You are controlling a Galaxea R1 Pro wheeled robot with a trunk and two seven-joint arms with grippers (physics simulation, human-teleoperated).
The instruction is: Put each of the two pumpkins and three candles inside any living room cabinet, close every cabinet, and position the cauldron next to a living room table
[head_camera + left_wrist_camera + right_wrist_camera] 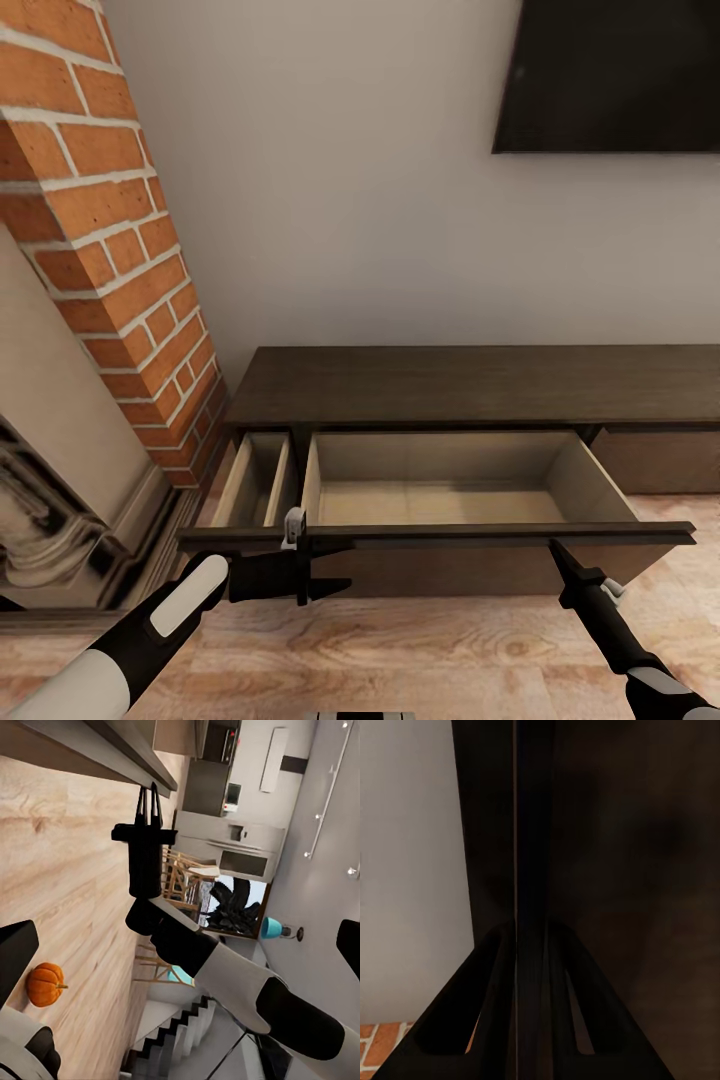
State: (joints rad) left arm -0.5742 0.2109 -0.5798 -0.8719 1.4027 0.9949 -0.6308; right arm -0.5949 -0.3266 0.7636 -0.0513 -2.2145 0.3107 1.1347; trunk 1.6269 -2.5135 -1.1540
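Our right gripper, jaws together, touches the open cabinet drawer front; stiff, handleless, it should slide under a push. Left gripper jaws wide open; the pumpkin looks light, graspable around its ribs

The cabinet has its wide drawer pulled out, its pale inside open from above. A brick fireplace crowds the drawer's left side.
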